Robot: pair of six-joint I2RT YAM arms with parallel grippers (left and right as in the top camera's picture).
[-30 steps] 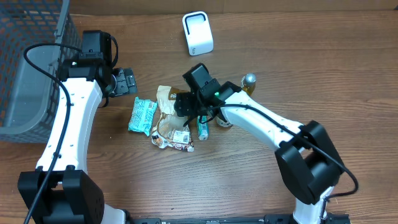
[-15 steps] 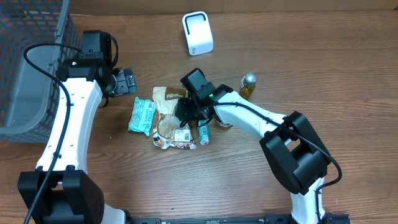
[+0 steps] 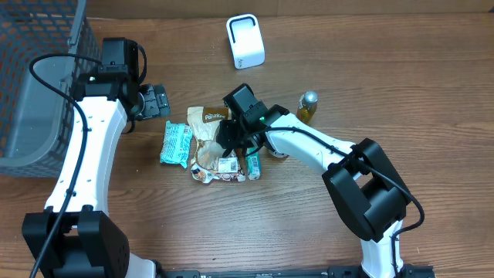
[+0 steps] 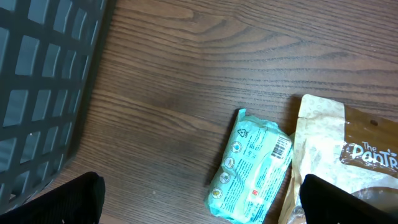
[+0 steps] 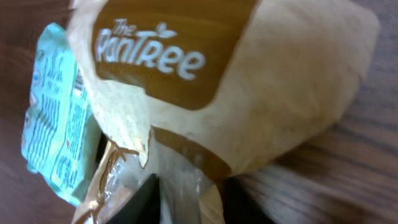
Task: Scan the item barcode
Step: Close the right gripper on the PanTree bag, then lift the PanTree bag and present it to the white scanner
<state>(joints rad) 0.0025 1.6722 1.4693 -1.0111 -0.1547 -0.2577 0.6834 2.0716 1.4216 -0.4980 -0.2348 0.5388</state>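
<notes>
Our right fingers (image 3: 229, 140) sit at the right side of the pouch (image 5: 261, 87) — whether they pinch it, we cannot tell. The pouch lies in a pile in the middle of the desk (image 3: 401, 69), touching a teal pack (image 3: 176, 144). It looks light, soft and crinkly — best taken by a sealed edge. Our left fingers (image 4: 348, 198) are spread wide, holding nothing.

Mock shop checkout: scanner (image 3: 245, 41), basket (image 3: 31, 85), snack packets (image 3: 177, 144).

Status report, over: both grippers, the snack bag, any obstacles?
Left gripper open, empty. Right gripper on PanTree bag, grip unclear. Teal packet beside bag.
</notes>
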